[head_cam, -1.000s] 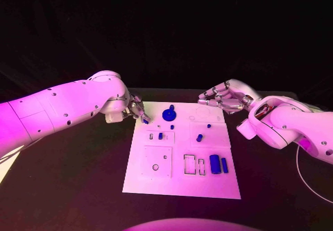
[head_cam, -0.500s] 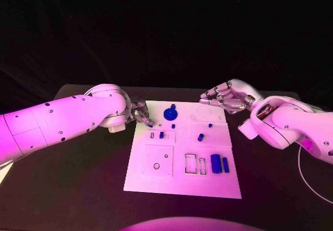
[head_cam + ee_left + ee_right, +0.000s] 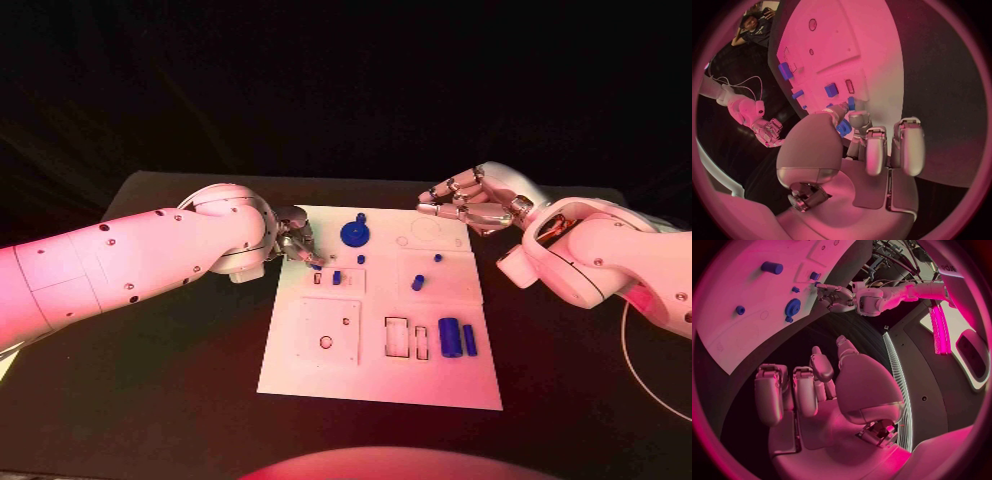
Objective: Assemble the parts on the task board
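Left hand holds a small blue part at the far left corner of the board.
The left hand pinches a small blue part above the task board; its long axis cannot be told. The right hand is curled, holding nothing, over the far right corner.

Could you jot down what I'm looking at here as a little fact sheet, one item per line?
surface: black table
centrepiece: white rectangular task board lying flat
pieces on the board: small blue parts, among them a round blue disc near its far edge and a blue cylinder toward its near right
left hand: at the board's far left corner, pinching a small blue piece in its fingertips
right hand: beyond the board's far right corner, fingers curled, holding nothing
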